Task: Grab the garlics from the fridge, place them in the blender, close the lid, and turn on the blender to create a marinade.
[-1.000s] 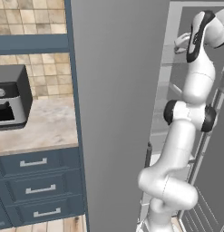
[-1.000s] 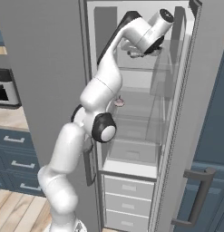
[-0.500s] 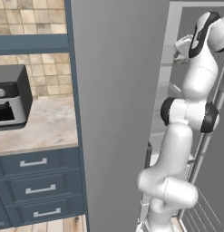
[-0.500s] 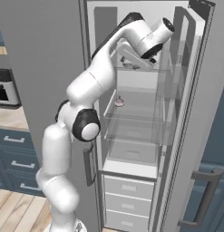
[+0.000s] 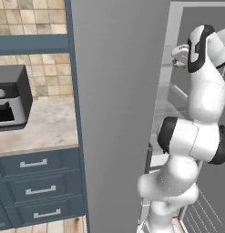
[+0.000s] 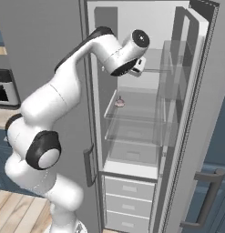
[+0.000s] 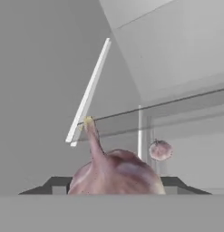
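gripping a garlic (image 7: 115,174) between its jaws, the gripper (image 6: 137,66) hangs high inside the open fridge (image 6: 196,82); a second garlic (image 6: 119,103) sits on a clear shelf (image 6: 136,113) lower down.

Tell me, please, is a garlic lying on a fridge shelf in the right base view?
Yes, one garlic sits on a clear shelf.

Garlics: pinkish-white bulbs. One (image 7: 115,174) close before the hand camera, stem tip up, between the finger tips. One (image 6: 119,103) upright on a clear shelf near its left edge. Fridge (image 6: 145,27): grey, door open.
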{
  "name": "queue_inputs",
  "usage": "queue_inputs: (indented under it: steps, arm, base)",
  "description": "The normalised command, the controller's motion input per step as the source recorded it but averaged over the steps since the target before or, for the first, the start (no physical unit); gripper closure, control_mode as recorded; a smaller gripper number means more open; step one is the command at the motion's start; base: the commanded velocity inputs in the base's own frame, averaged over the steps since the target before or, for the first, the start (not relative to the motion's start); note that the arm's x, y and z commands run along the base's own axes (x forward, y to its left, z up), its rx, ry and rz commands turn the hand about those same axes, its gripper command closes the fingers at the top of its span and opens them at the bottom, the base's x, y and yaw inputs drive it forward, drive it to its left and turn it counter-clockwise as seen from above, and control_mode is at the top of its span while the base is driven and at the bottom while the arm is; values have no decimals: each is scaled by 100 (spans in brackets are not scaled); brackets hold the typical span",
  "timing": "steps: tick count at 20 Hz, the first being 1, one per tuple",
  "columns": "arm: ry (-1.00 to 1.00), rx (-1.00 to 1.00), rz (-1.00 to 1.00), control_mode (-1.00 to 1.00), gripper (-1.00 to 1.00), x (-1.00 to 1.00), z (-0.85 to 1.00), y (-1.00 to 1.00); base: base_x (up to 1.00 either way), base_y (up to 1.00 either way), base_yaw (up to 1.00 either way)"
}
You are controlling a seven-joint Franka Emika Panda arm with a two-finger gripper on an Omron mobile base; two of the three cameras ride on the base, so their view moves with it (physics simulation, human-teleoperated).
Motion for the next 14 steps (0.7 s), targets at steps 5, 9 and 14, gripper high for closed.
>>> queue_inputs:
  steps: [5,9,14]
  arm:
    - [-20,-15,-14,-100,100,-100,21,8]
    - [-9,-10,-8,-100,100,-100,27,0]
    - [12,-1,-4,-100,100,-100,1,2]
  base:
    - [0,0,0]
    - [0,0,0]
    - [0,0,0]
